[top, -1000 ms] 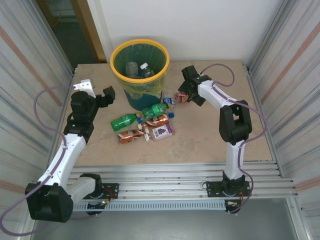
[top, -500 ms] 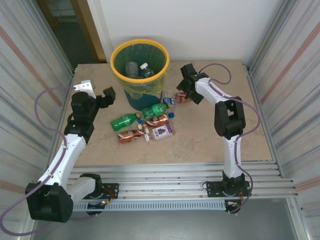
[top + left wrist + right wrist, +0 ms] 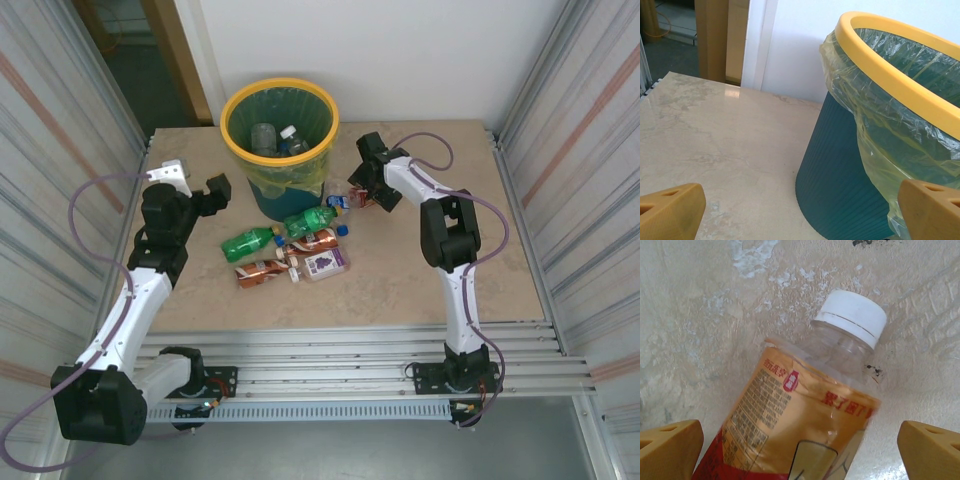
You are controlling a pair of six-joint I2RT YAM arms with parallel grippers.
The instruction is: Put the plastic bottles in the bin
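Holds left tool [image 3: 214, 190] wide open and empty just left of the bin [image 3: 232, 135], leaves plastic bottles [image 3: 285, 248] lying on the table [image 3: 420, 280] before it, poises right tool [image 3: 366, 186], spread wide, gripping nothing, astride a white-capped orange-labelled bottle [image 3: 805, 415].

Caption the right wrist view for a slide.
Open right gripper straddles a clear, white-capped bottle with an orange label, lying on the table.
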